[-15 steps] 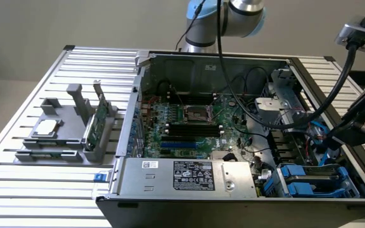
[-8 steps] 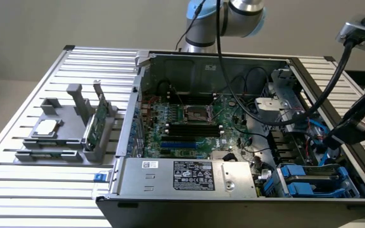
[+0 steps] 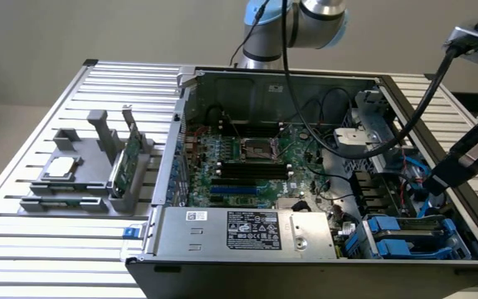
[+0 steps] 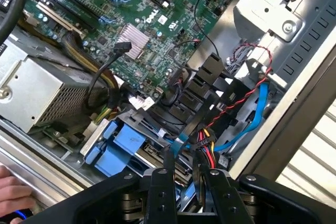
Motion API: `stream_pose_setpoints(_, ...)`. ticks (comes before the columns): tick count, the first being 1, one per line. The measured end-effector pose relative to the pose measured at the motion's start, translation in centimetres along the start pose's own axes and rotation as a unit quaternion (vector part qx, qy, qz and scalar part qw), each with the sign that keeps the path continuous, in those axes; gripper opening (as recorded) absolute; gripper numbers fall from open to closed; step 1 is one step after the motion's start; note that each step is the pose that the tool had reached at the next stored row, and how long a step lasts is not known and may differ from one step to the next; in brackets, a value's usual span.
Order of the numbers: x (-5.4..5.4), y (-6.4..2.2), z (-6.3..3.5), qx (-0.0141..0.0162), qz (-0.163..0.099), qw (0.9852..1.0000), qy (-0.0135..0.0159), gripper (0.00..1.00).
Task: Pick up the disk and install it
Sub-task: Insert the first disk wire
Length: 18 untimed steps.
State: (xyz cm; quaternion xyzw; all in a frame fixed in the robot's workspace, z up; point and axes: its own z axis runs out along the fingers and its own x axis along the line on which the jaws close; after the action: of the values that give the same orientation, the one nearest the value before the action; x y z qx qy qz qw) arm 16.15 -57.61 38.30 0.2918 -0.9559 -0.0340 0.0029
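Gripper point(image 3: 435, 184) hovers at the exterior view's right, inside the computer case point(image 3: 305, 252), fingers closed on something. Just below it, lower right, lies the disk point(image 3: 407, 227).

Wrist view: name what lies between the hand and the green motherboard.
Blue drive carriers and a tangle of black cables lie there, in the wrist view.

Open computer case point(image 3: 281, 84) on slatted table point(image 3: 40, 261); motherboard point(image 3: 222, 152), power supply point(image 3: 248, 230) inside; 1 green card point(image 3: 125, 163), 1 chip point(image 3: 61, 167) alongside.
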Motion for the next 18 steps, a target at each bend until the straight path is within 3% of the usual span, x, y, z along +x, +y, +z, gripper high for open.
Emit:
stream_pose_setpoints(4,0.00,0.00,0.05,0.0005,0.035,0.9994,-0.0024,0.28)
stream_pose_setpoints(7,0.00,0.00,0.06,0.0008,0.062,0.9980,-0.0042,0.28)
stream_pose_setpoints(18,0.00,0.00,0.07,0.0025,0.146,0.9892,-0.0101,0.28)
